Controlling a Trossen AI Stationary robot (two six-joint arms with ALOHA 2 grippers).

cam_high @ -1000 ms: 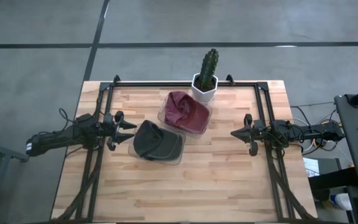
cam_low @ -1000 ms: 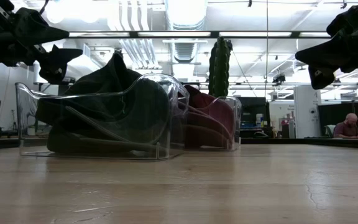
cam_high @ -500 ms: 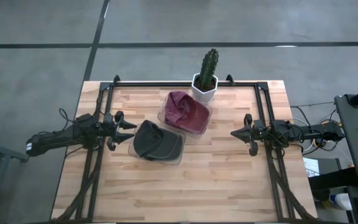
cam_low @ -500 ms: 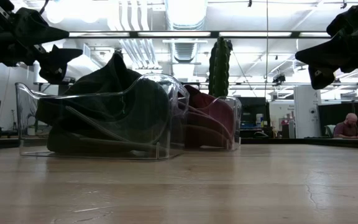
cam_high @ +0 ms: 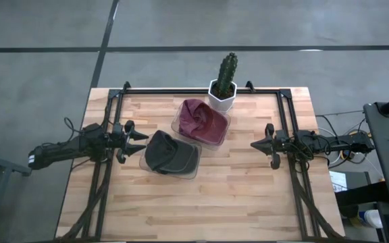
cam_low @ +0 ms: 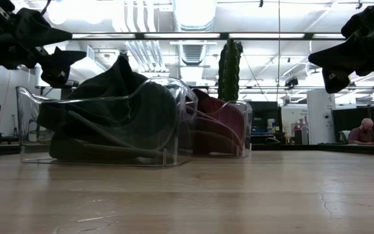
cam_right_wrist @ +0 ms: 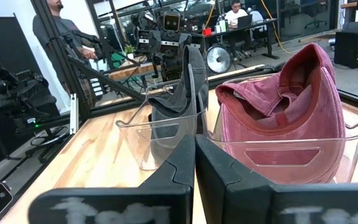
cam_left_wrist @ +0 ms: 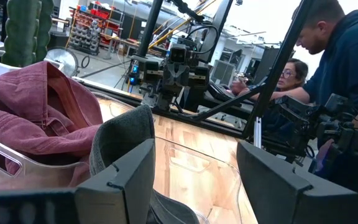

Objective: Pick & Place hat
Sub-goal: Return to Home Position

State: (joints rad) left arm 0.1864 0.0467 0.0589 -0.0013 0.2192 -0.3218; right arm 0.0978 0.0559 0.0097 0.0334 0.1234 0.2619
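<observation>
Both arms are slim and near-black. The left arm (cam_high: 73, 147) carries looped black cables along its links, with a pale band (cam_high: 35, 160) near its outer end. The right arm (cam_high: 316, 143) trails a tangle of dark wires with a touch of yellow. The left pincer (cam_high: 140, 143) and right pincer (cam_high: 254, 144) match — matt dark fingers (cam_left_wrist: 126, 180), broad, flat-faced, angular as wedges. Pale marks (cam_right_wrist: 104, 210) cross the right wrist's housing — too blurred to read.
</observation>
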